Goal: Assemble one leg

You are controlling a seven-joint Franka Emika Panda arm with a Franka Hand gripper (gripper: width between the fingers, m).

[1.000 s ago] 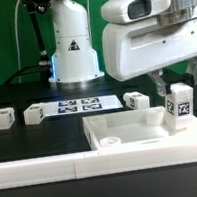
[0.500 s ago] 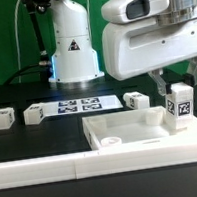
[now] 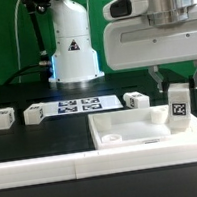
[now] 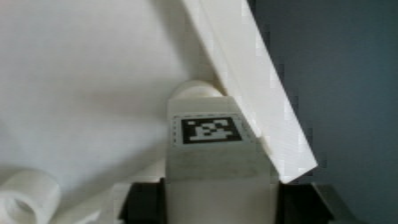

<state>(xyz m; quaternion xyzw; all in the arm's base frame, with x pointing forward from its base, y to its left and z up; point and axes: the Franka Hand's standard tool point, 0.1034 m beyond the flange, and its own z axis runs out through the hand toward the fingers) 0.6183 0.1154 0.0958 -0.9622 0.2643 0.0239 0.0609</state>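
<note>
My gripper (image 3: 175,84) is shut on a leg (image 3: 178,107), a small white post with a black-and-white tag, held upright over the right corner of the large white tray-like piece (image 3: 126,133). In the wrist view the leg (image 4: 217,135) fills the gap between the black fingers (image 4: 150,200), its end close to the tray's raised rim (image 4: 258,90). Whether its end touches the tray floor cannot be told. Three more legs lie on the table: two at the exterior view's left (image 3: 2,118) (image 3: 34,114) and one behind the tray (image 3: 136,101).
The marker board (image 3: 79,105) lies flat behind the tray, in front of the arm's white base (image 3: 72,49). A low round boss (image 3: 111,140) stands on the tray floor near its left corner; it also shows in the wrist view (image 4: 25,195). A white ledge (image 3: 55,168) runs along the front.
The gripper and arm head have turned, carrying the leg with them. The loose legs have not moved, but the tray has turned and shifted slightly to the exterior view's right.
</note>
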